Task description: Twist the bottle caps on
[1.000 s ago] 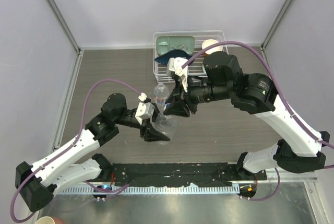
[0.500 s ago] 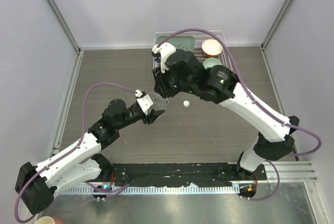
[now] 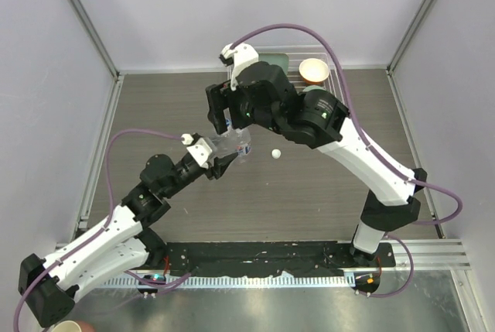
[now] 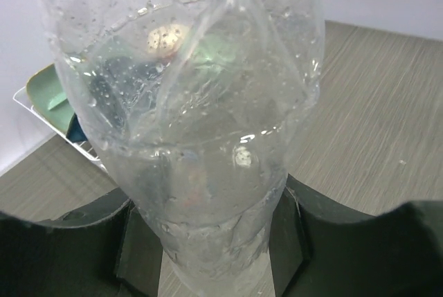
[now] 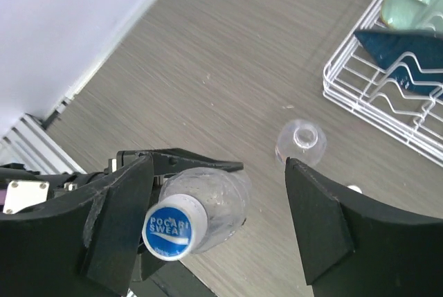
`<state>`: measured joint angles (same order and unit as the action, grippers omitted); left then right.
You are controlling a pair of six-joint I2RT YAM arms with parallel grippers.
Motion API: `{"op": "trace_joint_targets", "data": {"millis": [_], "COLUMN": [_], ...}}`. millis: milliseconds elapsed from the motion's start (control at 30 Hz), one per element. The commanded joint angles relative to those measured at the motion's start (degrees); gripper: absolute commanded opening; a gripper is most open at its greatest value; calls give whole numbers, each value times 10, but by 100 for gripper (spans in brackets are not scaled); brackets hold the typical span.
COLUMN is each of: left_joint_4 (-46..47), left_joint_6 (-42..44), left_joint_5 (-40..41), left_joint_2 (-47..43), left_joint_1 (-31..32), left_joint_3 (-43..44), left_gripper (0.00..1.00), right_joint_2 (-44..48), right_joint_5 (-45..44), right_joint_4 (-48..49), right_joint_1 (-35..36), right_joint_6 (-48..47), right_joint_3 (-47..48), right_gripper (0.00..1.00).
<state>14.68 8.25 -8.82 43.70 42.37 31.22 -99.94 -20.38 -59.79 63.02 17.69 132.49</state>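
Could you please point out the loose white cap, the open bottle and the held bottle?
loose white cap [image 3: 274, 153], top view, its top
open bottle [image 5: 291, 149], right wrist view, its shoulder
held bottle [image 4: 208, 138], left wrist view, its body

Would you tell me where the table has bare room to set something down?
Bare wood lies at the back left, between the left wall rail and the capped bottle; at the front centre, between the left arm and right arm; and right of that arm. Crowded: the middle back, with the loose cap, open bottle and dish rack.
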Motion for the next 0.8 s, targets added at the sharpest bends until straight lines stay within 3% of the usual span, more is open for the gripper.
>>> {"op": "trace_joint_targets", "data": {"millis": [0,400,667,767], "left_joint_4": [47,24,13,11], "left_joint_6": [-58,-118,-133,-134], "left_joint_5": [-13,1,-34,-52], "left_joint_2": [-19,-14,-13,-10], "left_joint_1": [-3,-4,-4,-4], "left_joint_3": [4,23,38,41], "left_gripper": [0,0,0,0], "right_joint_2": [55,164,159,157], "right_joint_5": [47,164,182,177], "right_joint_4": [73,231,261,266], "right_joint_1": [-8,-8,-8,-8], "right_joint_6": [-35,-82,-94,-100], "right_joint_3": [1,-229,-248,-254], "right_gripper": [81,69,68,60]}}
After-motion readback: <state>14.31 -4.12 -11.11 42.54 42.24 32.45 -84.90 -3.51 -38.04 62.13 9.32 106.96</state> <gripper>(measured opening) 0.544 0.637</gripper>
